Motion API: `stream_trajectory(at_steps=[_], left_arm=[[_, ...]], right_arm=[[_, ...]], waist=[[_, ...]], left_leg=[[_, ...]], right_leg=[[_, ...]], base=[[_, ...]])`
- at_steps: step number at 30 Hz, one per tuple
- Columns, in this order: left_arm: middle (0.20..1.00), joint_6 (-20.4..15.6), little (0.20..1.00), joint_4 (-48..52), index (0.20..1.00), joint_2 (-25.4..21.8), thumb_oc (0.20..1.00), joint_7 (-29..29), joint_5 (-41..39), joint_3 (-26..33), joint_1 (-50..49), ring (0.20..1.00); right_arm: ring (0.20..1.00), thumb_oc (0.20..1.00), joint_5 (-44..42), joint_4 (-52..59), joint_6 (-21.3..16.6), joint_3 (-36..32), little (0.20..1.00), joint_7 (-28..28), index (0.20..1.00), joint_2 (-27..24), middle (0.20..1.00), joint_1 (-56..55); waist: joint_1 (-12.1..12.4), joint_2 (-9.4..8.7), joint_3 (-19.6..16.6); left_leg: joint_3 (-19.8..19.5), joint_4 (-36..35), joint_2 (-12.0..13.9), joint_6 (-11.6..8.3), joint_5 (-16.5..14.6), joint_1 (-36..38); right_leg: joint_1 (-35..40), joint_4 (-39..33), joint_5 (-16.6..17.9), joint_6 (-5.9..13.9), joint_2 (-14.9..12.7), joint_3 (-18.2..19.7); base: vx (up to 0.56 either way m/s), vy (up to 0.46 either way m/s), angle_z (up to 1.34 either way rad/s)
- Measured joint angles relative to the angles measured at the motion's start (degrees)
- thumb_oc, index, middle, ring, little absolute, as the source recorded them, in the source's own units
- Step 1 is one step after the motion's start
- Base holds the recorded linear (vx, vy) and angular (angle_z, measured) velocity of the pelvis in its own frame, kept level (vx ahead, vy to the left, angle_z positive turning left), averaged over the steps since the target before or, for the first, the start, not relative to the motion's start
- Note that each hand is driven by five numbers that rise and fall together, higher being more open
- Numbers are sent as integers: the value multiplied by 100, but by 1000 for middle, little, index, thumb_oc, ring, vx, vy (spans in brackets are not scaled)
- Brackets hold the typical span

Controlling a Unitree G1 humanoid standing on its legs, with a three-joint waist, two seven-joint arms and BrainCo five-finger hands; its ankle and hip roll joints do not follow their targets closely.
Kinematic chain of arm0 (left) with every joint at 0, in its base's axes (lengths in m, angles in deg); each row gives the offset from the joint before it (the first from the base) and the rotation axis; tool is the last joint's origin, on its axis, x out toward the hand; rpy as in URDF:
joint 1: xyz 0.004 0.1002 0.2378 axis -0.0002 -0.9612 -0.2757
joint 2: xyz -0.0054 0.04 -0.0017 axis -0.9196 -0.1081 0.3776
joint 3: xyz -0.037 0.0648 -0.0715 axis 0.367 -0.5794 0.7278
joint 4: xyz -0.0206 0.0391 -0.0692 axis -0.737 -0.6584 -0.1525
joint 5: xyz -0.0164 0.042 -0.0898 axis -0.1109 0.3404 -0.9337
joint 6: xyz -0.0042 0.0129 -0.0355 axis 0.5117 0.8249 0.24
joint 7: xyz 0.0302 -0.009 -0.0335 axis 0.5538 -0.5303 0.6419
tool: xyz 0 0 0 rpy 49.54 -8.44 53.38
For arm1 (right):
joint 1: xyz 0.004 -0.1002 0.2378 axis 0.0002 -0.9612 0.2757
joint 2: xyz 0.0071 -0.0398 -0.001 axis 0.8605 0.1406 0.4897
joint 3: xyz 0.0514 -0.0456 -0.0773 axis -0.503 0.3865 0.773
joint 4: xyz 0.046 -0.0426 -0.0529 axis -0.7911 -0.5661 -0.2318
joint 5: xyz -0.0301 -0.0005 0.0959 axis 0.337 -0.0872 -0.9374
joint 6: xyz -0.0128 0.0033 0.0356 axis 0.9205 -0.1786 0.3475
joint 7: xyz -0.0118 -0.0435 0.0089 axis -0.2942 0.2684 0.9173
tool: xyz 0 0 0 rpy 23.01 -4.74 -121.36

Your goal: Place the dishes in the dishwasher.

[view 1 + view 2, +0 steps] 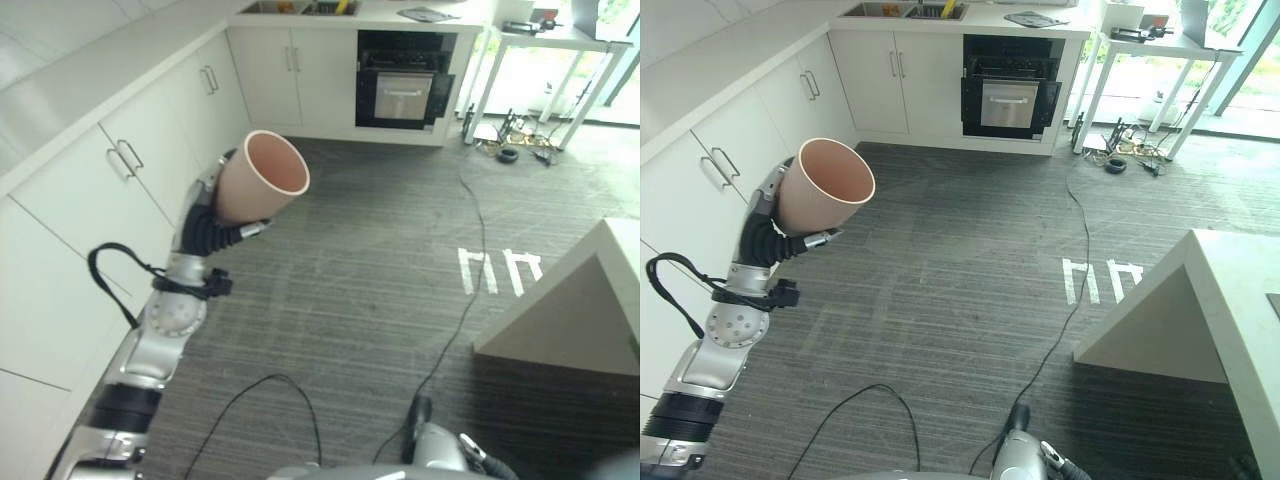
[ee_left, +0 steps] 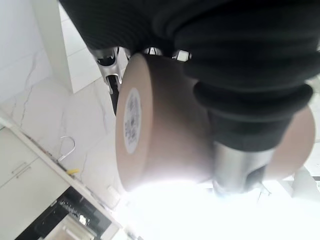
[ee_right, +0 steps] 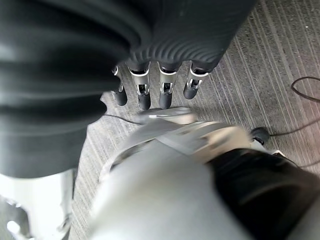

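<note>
Grey ribbed carpet floor (image 1: 380,260) is bordered by white cabinets (image 1: 130,170). A smooth, tapered pink cup (image 1: 262,178) is gripped in the left hand (image 1: 215,225) beside the cabinets; the right hand (image 3: 155,92) hangs with relaxed fingers, holding nothing.

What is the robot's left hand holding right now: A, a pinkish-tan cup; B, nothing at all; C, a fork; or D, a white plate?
A: the left hand is curled around the base of a pinkish-tan cup, raised beside the white cabinets with its open mouth tilted up.

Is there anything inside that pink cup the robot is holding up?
The cup in the left hand tilts its mouth toward the camera: the inner wall looks bare. Its very bottom is out of sight.
</note>
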Motion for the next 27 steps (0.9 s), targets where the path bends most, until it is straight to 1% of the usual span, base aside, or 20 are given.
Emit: stream_trajectory(at_steps=[2,3,4,6,8,9,11,12,13,15,16,17,18,19,21,22,23,24,25,27], left_arm=[[200,-37,200,-12,200,39,200,-20,10,132,-444,200],[200,-46,200,-1,200,33,200,-19,7,195,-421,200],[200,14,200,17,200,64,200,23,13,180,-431,200],[200,84,200,16,200,86,200,1,217,84,-534,200],[200,121,200,92,200,86,200,8,267,190,-697,200],[200,203,200,198,200,89,200,41,275,320,-700,200],[200,286,200,313,200,150,200,30,220,461,-700,200],[200,299,200,349,200,140,200,-20,222,459,-715,200],[200,307,200,336,200,126,200,-49,220,470,-742,200],[200,307,200,323,200,186,200,-7,221,476,-765,200],[200,306,200,309,200,199,200,43,224,440,-764,200],[200,292,200,300,200,254,200,101,228,403,-775,200],[200,281,200,299,200,353,200,155,233,402,-808,200],[200,161,200,230,200,596,200,264,285,381,-965,200],[200,118,200,184,200,702,200,292,462,347,-1170,200],[200,98,200,102,200,678,200,292,477,398,-1219,200],[200,111,200,116,200,655,200,292,472,436,-1250,200],[200,104,200,167,200,582,200,293,470,449,-1244,200],[200,105,200,285,200,399,200,286,462,460,-1144,200],[200,98,200,329,200,241,200,197,450,661,-934,200]], right_arm=[[1000,1000,-2,14,-33,-349,1000,35,1000,12,1000,-74],[1000,1000,2,37,-40,-340,1000,43,1000,15,1000,-78],[1000,1000,0,34,-52,-310,1000,36,1000,-22,1000,23],[1000,1000,11,-2,-46,-226,1000,29,1000,-64,1000,133],[1000,1000,71,70,-23,3,1000,57,1000,-216,1000,288],[1000,1000,165,69,45,94,1000,96,1000,-328,1000,308],[1000,1000,182,68,39,23,1000,107,1000,-372,1000,304],[1000,1000,180,-25,42,-102,1000,98,1000,-410,1000,319],[1000,1000,177,-37,37,-93,1000,102,1000,-403,1000,283],[1000,1000,259,-42,20,-42,1000,124,1000,-234,1000,254],[1000,1000,348,-30,35,107,1000,128,1000,-160,1000,266],[1000,1000,347,-11,50,218,1000,91,1000,-171,1000,245],[1000,1000,343,-3,48,303,1000,81,1000,-200,1000,188],[1000,1000,344,11,25,315,1000,33,1000,-280,1000,-10],[1000,1000,352,-17,26,250,1000,13,1000,-458,1000,-354],[1000,1000,351,-93,29,74,1000,-41,1000,-438,1000,-414],[1000,1000,353,-215,80,82,1000,-84,1000,-440,1000,-488],[1000,1000,352,-262,93,79,1000,-109,1000,-475,1000,-528],[1000,1000,360,-390,146,21,1000,-120,1000,-424,1000,-534],[1000,1000,466,-347,146,-23,1000,-107,1000,-171,1000,-417]], waist=[[50,199,42],[48,122,16],[24,95,60],[15,120,81],[122,188,18],[156,148,-9],[186,24,-17],[245,-21,16],[306,-56,29],[323,-17,55],[294,154,40],[302,193,42],[316,193,42],[288,152,55],[207,173,71],[104,76,140],[109,-99,142],[124,-164,123],[157,-259,71],[158,-307,16]], left_leg=[[148,373,266,-122,-485,391],[128,397,310,-181,-551,452],[28,974,647,-467,-929,420],[8,1801,996,-526,-935,360],[-105,2814,1475,-1125,-405,263],[-501,3476,1594,-1461,371,-60],[-867,5052,1699,-1550,2342,-1222],[-751,5941,1669,-1233,1692,-2052],[-588,5752,1489,-918,1058,-2418],[-229,3366,1159,-524,604,-2762],[95,1048,1114,-518,655,-2610],[-36,159,1032,-567,738,-2563],[-95,-91,1037,-534,787,-2642],[-155,-79,1094,-440,878,-2690],[227,137,1098,1,569,-2327],[529,349,1078,235,861,-2065],[933,494,1062,268,773,-1742],[912,428,951,337,825,-1519],[716,291,773,345,1054,-1246],[502,280,511,334,960,-1114]], right_leg=[[148,542,18,-70,-70,-186],[265,740,-12,-89,-55,-267],[584,1159,-290,-650,446,-36],[685,1664,-849,-990,750,101],[961,1948,-1410,-1182,1145,49],[1072,2003,-1634,-1425,1297,98],[1309,1798,-1847,-1732,1358,180],[1551,1474,-1740,-1709,1425,180],[1889,1152,-1675,-1719,1455,200],[2639,200,-1599,-1630,1760,360],[3142,-232,-1559,-1636,2029,461],[3347,-401,-1589,-1591,2065,491],[3504,-476,-1647,-1493,2060,489],[3764,-434,-1869,-1124,1964,463],[4067,-164,-2096,-778,1898,373],[4161,503,-2212,-727,1729,51],[4043,1403,-2220,-720,1380,-189],[3819,2208,-2096,-847,1113,-248],[3544,2768,-2382,-726,924,-185],[2951,2335,-2772,-735,995,-103]], base=[[499,-219,-24],[976,-414,16],[792,-316,26],[699,-265,-16],[803,-287,-65],[551,-209,-44],[363,-68,-23],[390,93,-24],[402,156,-45],[487,303,-75],[527,361,-108],[568,376,-114],[503,306,-109],[691,464,-95],[748,546,-41],[563,420,6],[431,326,11],[428,321,-5],[439,358,0],[438,412,31]])
